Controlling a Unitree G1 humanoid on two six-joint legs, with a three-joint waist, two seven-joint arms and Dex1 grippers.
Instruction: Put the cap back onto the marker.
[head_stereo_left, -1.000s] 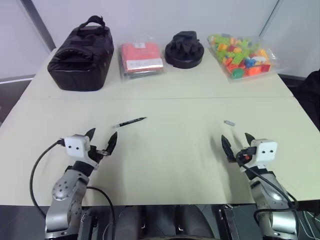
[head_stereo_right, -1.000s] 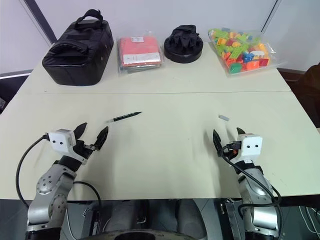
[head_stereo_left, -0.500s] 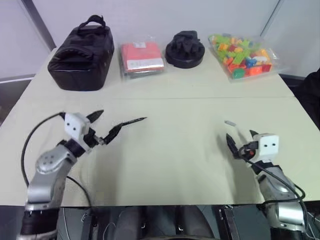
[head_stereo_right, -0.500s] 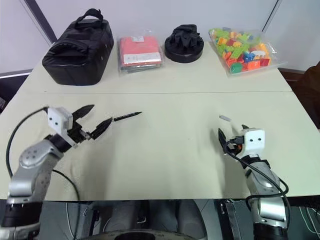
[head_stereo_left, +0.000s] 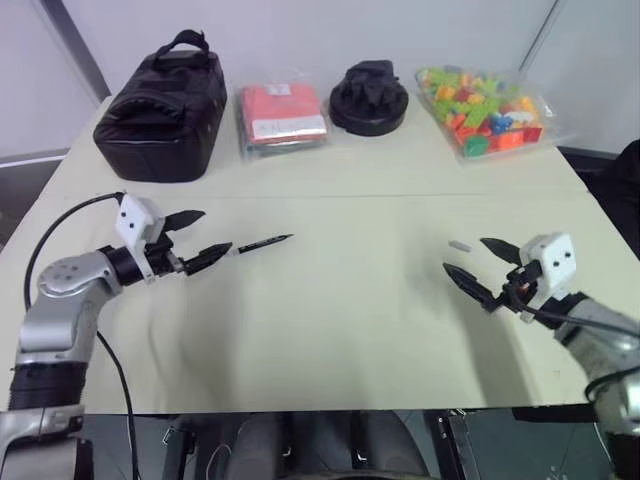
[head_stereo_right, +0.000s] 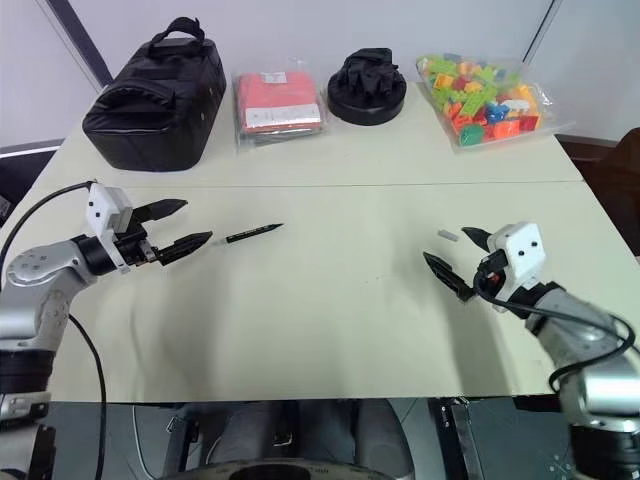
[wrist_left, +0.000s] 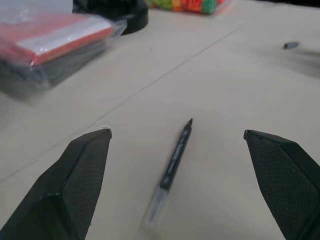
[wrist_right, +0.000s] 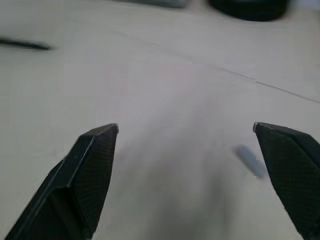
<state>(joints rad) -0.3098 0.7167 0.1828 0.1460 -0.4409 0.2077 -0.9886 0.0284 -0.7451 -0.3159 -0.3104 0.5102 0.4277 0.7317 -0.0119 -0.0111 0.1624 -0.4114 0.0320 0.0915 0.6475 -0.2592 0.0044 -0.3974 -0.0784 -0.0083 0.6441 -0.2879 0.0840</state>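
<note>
Facing marker, left hand agape

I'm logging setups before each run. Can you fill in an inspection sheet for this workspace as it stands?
Surface: pale table, seam across.
Job's things: marker lies uncapped; cap lies apart from it.
Clutter: black bag, red packet, black round item, bag of bricks along far edge.
Grippers: left claw open, near marker's end; right claw open, beside cap. Both empty.
Cables: black cable on left arm.
Surroundings: light wall behind.
</note>
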